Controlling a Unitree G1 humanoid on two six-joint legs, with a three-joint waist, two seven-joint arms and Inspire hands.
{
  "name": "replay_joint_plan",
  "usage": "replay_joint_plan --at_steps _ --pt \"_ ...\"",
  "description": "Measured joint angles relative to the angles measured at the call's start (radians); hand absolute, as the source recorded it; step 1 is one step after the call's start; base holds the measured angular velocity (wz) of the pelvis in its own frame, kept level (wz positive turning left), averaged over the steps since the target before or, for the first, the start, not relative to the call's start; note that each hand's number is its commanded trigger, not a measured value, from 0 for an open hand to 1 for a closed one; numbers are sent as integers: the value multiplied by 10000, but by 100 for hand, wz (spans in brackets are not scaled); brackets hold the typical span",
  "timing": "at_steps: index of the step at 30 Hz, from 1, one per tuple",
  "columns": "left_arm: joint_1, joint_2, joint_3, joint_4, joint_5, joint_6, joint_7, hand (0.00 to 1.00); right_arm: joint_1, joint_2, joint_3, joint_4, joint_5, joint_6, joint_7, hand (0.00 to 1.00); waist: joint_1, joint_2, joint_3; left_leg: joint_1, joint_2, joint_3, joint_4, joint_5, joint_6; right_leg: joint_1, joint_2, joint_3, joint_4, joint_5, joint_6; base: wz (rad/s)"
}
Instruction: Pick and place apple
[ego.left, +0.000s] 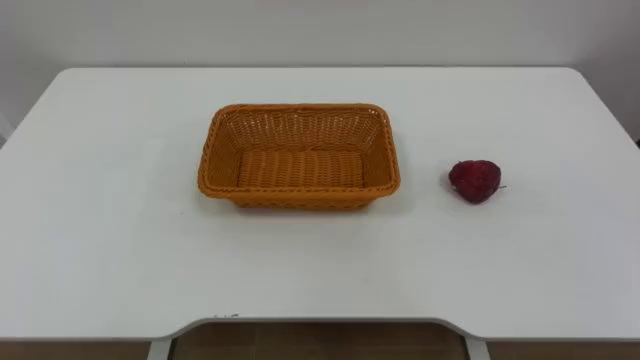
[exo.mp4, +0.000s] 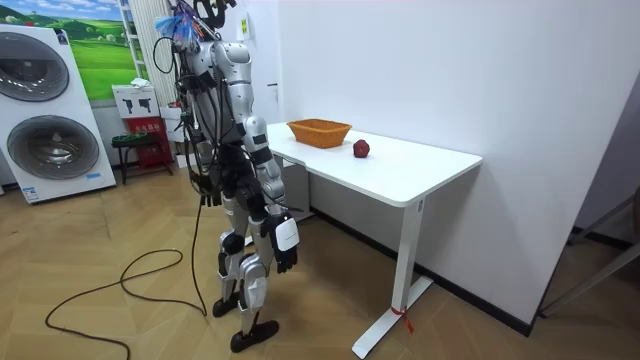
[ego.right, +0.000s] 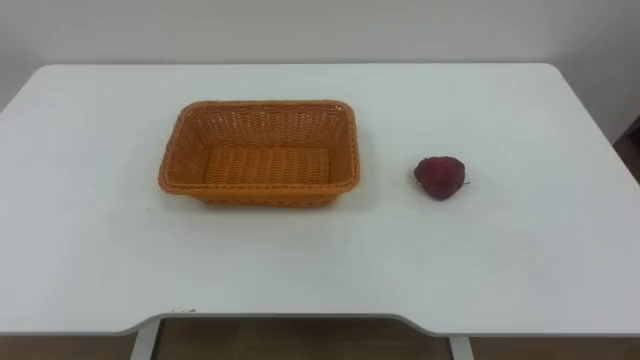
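Two things on the white tabletop (ego.left: 120, 250): an orange woven basket (ego.left: 300, 198) and a dark red apple (ego.left: 474, 181). Basket near the middle, rectangular, long side running left to right, upright on its base, woven bottom in plain sight. Apple to the right of the basket, well apart from it, touching neither rim nor wall, resting straight on the tabletop, about level with the basket's nearer half. Short stem poking out on the side away from the basket.

In the room view, standing upright on the wooden floor (exo.mp4: 120, 320) near the tabletop's front edge, turned toward the basket, right arm hanging straight down. Right robot hand (exo.mp4: 286, 255) low beside the thigh, well below the basket and well apart from it, holding nothing that can be made out. Impossible to tell from there whether spread wide or drawn in.

Also in the room view, apple on the side of the basket toward the room view's right. White wall (exo.mp4: 400, 70) straight behind the basket. Stacked washing machines (exo.mp4: 55, 140) well off from the basket toward the room view's left, against the far wall.
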Motion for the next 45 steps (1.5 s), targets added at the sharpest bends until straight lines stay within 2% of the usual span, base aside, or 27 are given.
replay_joint_plan --at_steps 5,8,11,13,14,16,17,19,20,22,23,25,28,32,34,36,38,41,45 --pt "-50 -3 -3 -2 -11 -3 3 0 -38 -1 93 -23 534 -10 -247 0 74 1 2 6 12 59 -24 0 0 -34 7 60 1 -2 -1 -3" --pt "-113 -8 4 12 -38 -30 61 0 -26 11 -31 -43 2001 -40 -657 0 142 8 6 -27 16 81 -12 -7 4 -59 15 89 -4 -3 -1 0" --pt "-160 -33 389 118 -15 -110 125 0 -2 90 -1139 -48 4422 -152 -1040 0 91 41 0 -29 23 69 -37 -9 5 -61 22 79 -23 -2 -2 0" --pt "-112 -54 639 132 -57 -145 366 0 -6 91 -2082 -95 6665 -273 -1412 0 -62 35 9 8 18 93 -96 -9 5 -7 22 89 -29 -1 -1 0" --pt "-99 -65 745 125 -47 -159 403 0 26 90 -2362 -158 7309 -319 -1510 0 -83 47 3 15 18 101 -98 -9 5 7 22 103 -42 -1 -1 0" --pt "29 -70 1194 55 -45 -336 481 0 38 55 -3546 -651 9817 -387 -1934 0 -324 48 5 -18 13 98 -100 -9 5 -34 20 97 -40 -1 0 0" --pt "58 -66 1278 49 -43 -403 509 0 46 49 -3787 -856 10382 -452 -2070 0 -373 51 6 -20 13 107 -102 -9 6 -46 21 103 -39 -2 0 -5" --pt "144 -56 1490 -7 -90 -625 715 0 0 35 -4812 -1961 12140 -720 -2767 0 -573 110 -7 22 19 229 -184 -8 9 -100 20 210 -16 -6 7 -12" --pt "168 -48 1522 -12 -153 -676 770 0 -38 35 -5047 -2302 12474 -802 -2974 0 -638 125 -7 26 15 253 -182 -7 11 -101 16 214 -10 -10 14 -11" --pt "196 44 1723 -30 -239 -918 989 0 -186 -23 -5576 -3418 13208 -1262 -3678 0 -843 90 -20 14 10 304 -185 -6 12 -130 12 254 4 -18 27 -5" --pt "219 59 1779 -79 -240 -974 1020 0 -180 -26 -5704 -3794 13203 -1341 -3904 0 -851 79 -25 2 10 322 -186 -6 12 -152 13 287 9 -19 29 -7" --pt "373 73 1785 -383 -266 -1069 1211 0 -151 -100 -5833 -5030 13171 -1806 -4743 0 -868 48 -40 -54 10 377 -178 -6 12 -181 7 294 63 -26 39 -7" --pt "371 59 1766 -485 -344 -1113 1347 0 -148 -102 -6076 -7157 12793 -2038 -6293 0 -831 30 -55 -166 9 475 -164 -5 12 -382 -8 353 208 -28 44 -7" --pt "377 60 1758 -497 -328 -1268 1380 0 -183 -93 -5893 -9566 10702 -2394 -7756 0 -819 -20 -83 -276 9 516 -174 6 30 -574 -19 362 302 -28 46 -4" --pt "396 61 1683 -497 -334 -1271 1392 0 -193 -105 -5746 -10622 8419 -2545 -8623 0 -780 -77 -89 -332 7 509 -153 16 46 -609 -20 356 317 -27 46 2" --pt "489 59 1397 -500 -348 -1274 1391 0 -191 -111 -5595 -11525 6941 -2566 -9143 0 -719 -78 -77 -348 7 505 -157 19 51 -650 -20 365 317 -26 46 0" --pt "528 52 1088 -499 -359 -1280 1393 0 -183 -164 -5228 -12466 5385 -2853 -9572 0 -698 -32 -97 -350 13 500 -145 21 56 -745 -14 377 347 -23 45 0" --pt "351 57 692 -459 -439 -1345 1390 0 -170 -256 -4423 -13156 4010 -2925 -9826 0 -514 -54 -50 -393 41 562 -72 22 56 -796 -8 403 488 -22 42 -5" --pt "194 67 359 -384 -448 -1559 1384 0 -170 -269 -3463 -13659 3652 -3069 -9498 0 -353 -27 -57 -430 61 564 -14 19 53 -804 0 378 482 -3 16 0"
